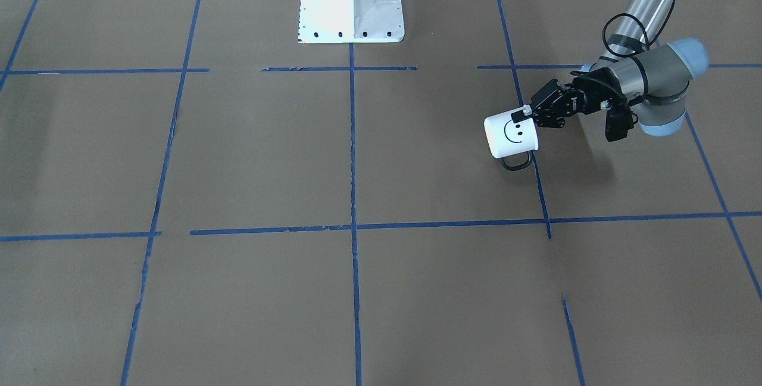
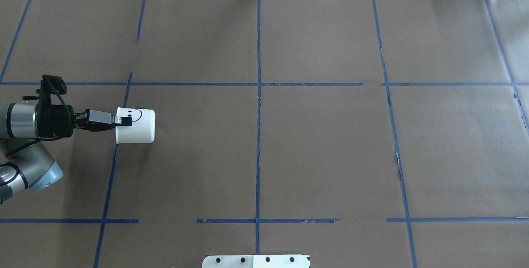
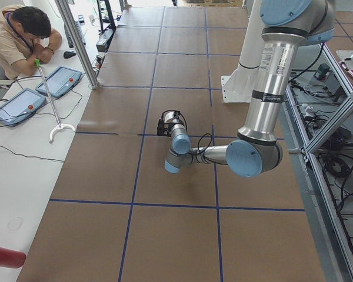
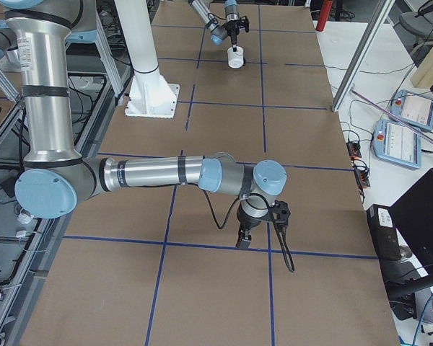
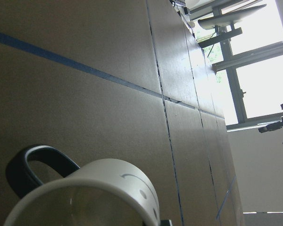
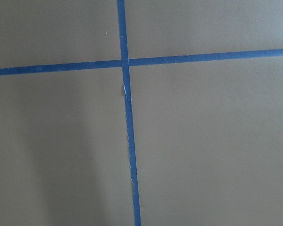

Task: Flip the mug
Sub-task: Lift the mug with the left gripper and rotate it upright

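One mug (image 1: 511,134) on its side, rim clamped in left pincer (image 1: 527,117); right pincer (image 4: 242,244) state unclear.

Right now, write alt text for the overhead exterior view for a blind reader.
The left gripper, reaching in from the left edge, clamps the rim of a white smiley mug turned on its side. Blue tape grids the brown table.

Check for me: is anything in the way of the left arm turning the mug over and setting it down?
Nothing visible. The left gripper grips the mug at its rim; around it is only the paper-covered table with blue tape lines. The right gripper is far off near the table's other end.
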